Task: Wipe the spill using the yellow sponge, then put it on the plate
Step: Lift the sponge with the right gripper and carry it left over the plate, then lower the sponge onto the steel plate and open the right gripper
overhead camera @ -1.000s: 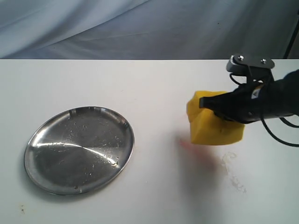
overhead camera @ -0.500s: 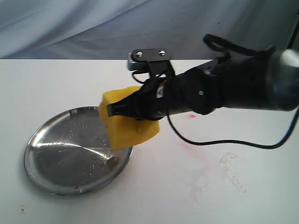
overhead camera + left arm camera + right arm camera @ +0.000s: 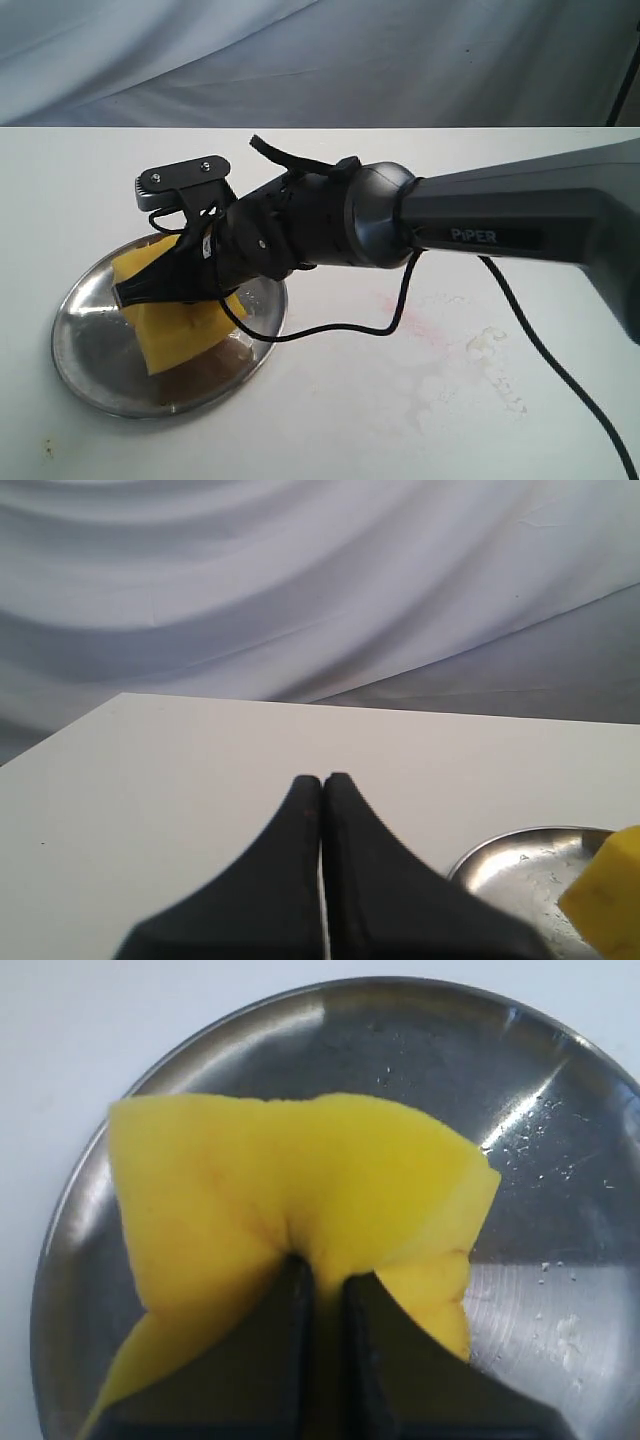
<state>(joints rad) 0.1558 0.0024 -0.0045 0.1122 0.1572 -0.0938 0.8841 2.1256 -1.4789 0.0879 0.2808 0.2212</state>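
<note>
The yellow sponge [image 3: 175, 328] is being pinched by the right gripper [image 3: 325, 1270] over the plate [image 3: 80, 350]'s middle, apparently for release there, with the spill [image 3: 430, 325] smeared at its three o'clock and the left gripper [image 3: 322, 780] being held pressed together.

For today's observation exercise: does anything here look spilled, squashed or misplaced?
Yes. A faint pinkish smear and pale blotchy residue mark the table beside the plate. The yellow sponge is creased, pinched by the fingers of the right gripper.
</note>
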